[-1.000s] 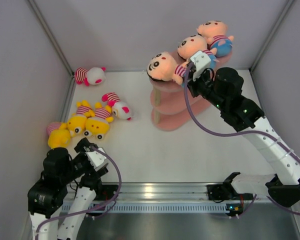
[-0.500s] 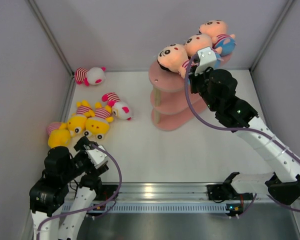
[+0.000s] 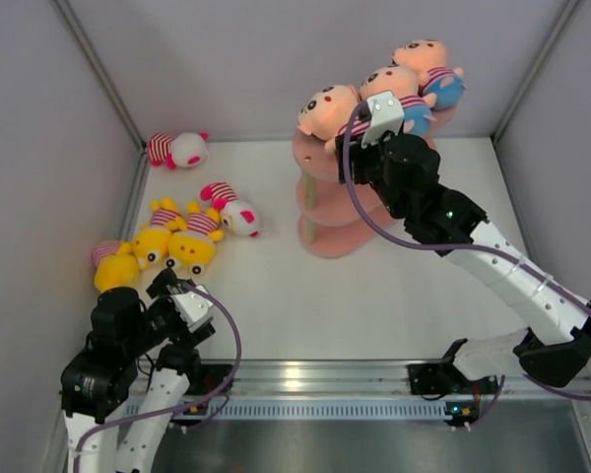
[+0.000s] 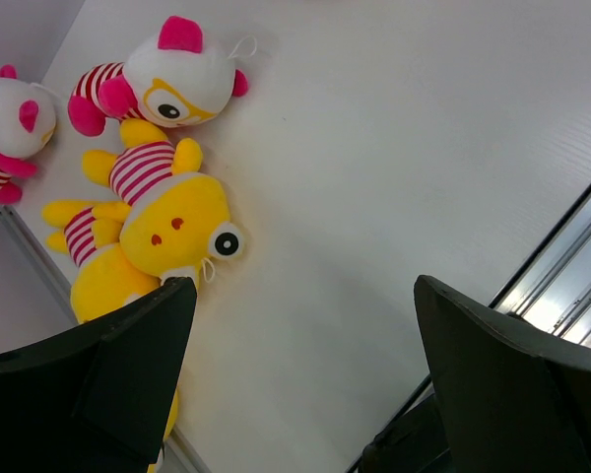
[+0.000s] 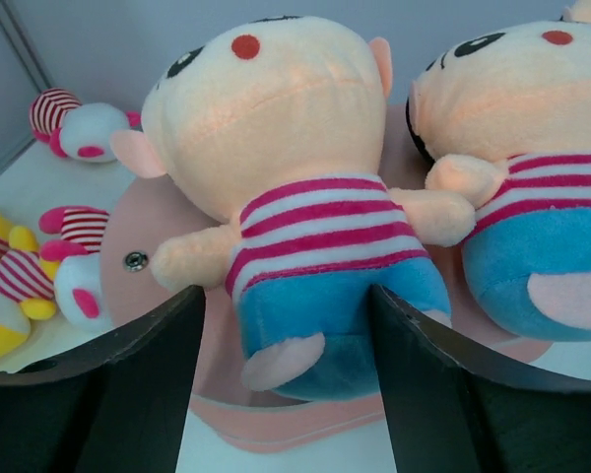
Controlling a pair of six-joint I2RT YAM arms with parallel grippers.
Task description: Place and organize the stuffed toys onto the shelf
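My right hand (image 5: pixel 286 296) sits parted round the peach-faced doll (image 5: pixel 276 128), seemingly loose (left hand (image 4: pixel 302 286) agape). Soft, light plush; I'd pinch torsos

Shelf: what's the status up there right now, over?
Left gripper open, near yellow toys on table. Right gripper open, astride peach-faced toy on top board of shelf. Nothing blocking seen.
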